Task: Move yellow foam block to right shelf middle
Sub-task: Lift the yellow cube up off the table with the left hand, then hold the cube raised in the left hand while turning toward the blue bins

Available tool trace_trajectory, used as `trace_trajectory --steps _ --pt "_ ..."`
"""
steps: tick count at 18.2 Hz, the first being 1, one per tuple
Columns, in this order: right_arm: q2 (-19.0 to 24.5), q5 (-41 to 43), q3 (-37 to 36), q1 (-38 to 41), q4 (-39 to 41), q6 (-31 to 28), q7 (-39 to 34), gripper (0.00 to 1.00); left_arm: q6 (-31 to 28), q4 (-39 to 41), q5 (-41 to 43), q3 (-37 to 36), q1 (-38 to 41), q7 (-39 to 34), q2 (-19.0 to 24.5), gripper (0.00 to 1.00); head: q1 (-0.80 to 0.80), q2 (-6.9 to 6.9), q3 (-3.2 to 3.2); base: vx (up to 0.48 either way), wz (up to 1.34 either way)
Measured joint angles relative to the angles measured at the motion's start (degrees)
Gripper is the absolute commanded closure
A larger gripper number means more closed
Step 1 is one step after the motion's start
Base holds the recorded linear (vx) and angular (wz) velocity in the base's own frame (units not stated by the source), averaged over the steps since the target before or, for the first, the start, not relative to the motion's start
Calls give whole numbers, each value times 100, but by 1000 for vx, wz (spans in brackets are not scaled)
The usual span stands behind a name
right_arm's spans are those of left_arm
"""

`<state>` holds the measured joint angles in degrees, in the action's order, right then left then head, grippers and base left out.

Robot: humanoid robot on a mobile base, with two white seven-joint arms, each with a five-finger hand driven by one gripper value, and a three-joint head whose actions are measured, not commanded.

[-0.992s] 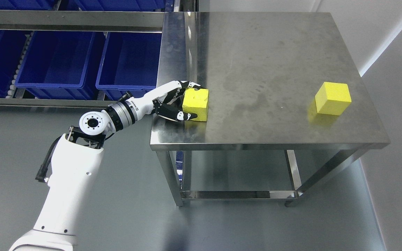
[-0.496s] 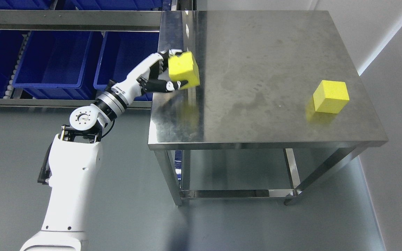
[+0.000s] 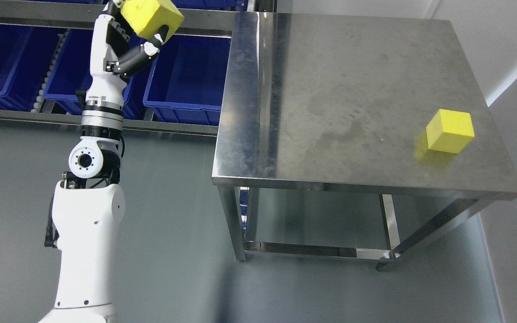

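Observation:
My left hand (image 3: 139, 27) is raised to the top left of the head view, shut on a yellow foam block (image 3: 151, 15). The block is off the table and in front of the shelf rail (image 3: 38, 13), above the blue bins. Its top is cut by the picture's edge. A second yellow foam block (image 3: 449, 131) sits near the right edge of the steel table (image 3: 330, 89). My right arm does not show.
Several blue bins (image 3: 186, 80) stand in a row on the shelf at the left, behind the held block. The table has only open crossbars (image 3: 312, 224) between its legs. A white wall (image 3: 510, 27) runs along the right side.
My left arm has lifted the block off the table's left edge and swung it up and left toward the shelf. The camera view has also shifted to the left.

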<state>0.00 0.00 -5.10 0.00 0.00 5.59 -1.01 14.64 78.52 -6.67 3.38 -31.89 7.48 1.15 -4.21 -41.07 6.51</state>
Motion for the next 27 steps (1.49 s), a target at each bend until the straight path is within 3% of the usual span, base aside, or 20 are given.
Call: trace_trajectory --steps 10,18,27 --pt "0 0 0 0 0 0 0 0 80 634 -79 498 954 -18 -71 54 0 0 0 -15 569" --pt "0 0 0 -1 0 1 0 0 84 855 -93 666 1147 -12 -95 54 0 1 0 34 931" --pt "0 0 0 0 0 22 0 0 63 962 -97 749 1192 -12 -108 54 0 1 0 43 344"
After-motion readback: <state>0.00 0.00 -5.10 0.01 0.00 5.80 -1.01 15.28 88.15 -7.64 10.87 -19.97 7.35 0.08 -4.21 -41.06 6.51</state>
